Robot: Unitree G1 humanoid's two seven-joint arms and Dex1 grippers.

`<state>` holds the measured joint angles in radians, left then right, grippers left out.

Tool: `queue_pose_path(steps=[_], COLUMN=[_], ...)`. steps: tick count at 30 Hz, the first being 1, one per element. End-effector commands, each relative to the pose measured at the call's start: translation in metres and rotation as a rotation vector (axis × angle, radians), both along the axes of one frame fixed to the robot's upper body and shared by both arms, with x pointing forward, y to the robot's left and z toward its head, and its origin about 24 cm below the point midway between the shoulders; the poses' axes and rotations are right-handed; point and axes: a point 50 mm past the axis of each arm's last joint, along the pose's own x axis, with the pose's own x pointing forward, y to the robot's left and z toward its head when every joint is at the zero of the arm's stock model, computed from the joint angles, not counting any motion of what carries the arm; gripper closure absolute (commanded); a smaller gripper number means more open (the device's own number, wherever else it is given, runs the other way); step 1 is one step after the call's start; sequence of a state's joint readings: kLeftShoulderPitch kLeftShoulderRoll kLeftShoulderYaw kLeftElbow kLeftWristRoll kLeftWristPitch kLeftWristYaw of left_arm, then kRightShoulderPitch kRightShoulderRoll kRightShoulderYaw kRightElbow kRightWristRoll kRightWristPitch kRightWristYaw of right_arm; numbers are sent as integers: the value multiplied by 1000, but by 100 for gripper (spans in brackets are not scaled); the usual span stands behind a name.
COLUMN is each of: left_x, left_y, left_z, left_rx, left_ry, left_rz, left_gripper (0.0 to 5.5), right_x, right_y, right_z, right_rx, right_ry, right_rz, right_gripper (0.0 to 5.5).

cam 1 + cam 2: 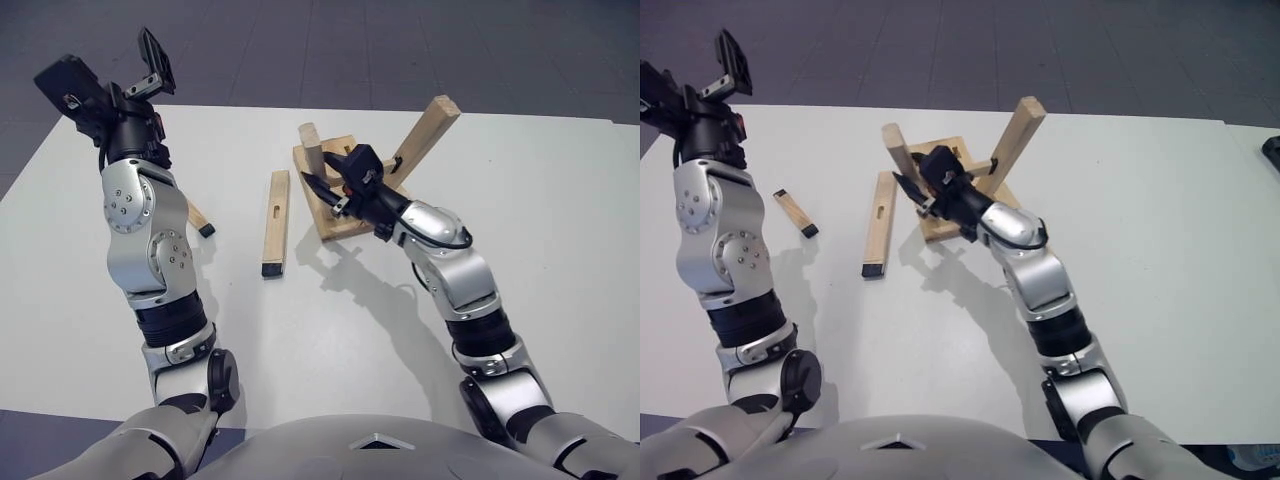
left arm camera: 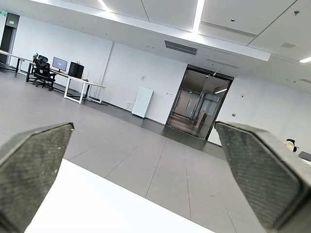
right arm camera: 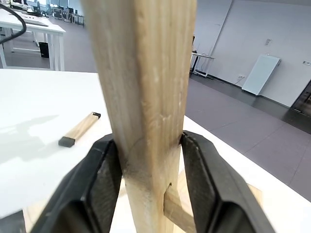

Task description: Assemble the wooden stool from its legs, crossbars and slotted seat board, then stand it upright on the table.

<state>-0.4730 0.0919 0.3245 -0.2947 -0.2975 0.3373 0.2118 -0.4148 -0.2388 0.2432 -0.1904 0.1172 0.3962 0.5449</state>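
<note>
The left claw's (image 2: 144, 145) two dark padded fingers (image 2: 34, 170) stand wide apart; beneath them lies the white desk (image 2: 97, 206); beyond its edge, grey tiled floor (image 2: 97, 141) runs to a black office chair (image 2: 43, 72), a white panel (image 2: 142, 102) and a glass doorway (image 2: 199, 104).

One seat board (image 1: 330, 225), two upright legs (image 1: 310, 140) (image 1: 430, 130), one loose leg (image 1: 275, 222), one short crossbar (image 1: 797, 213), two claws (image 2: 146, 184) (image 3: 148, 179)

Left tool (image 2: 146, 177) raised, agape; right tool (image 3: 148, 182) clamped.

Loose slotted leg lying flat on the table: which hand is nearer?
Right. The right hand clamps an upright leg beside the loose leg; the left hand is raised high, farther left.
</note>
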Motion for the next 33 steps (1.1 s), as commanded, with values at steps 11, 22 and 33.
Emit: queue_pose_path(steps=[11, 22, 33], left_x=[8, 14, 21], left_y=[-10, -13, -16], left_z=[2, 1, 4], left_rx=[39, 50, 82], left_ry=[27, 41, 61], left_rz=[-47, -76, -116], left_gripper=[10, 10, 10], right_x=[0, 14, 23], right_y=[-57, -83, -93], right_z=[25, 59, 63], right_rx=[-54, -155, -77], right_ry=[-137, -179, -19], right_rz=[274, 418, 498], right_gripper=[431, 439, 439])
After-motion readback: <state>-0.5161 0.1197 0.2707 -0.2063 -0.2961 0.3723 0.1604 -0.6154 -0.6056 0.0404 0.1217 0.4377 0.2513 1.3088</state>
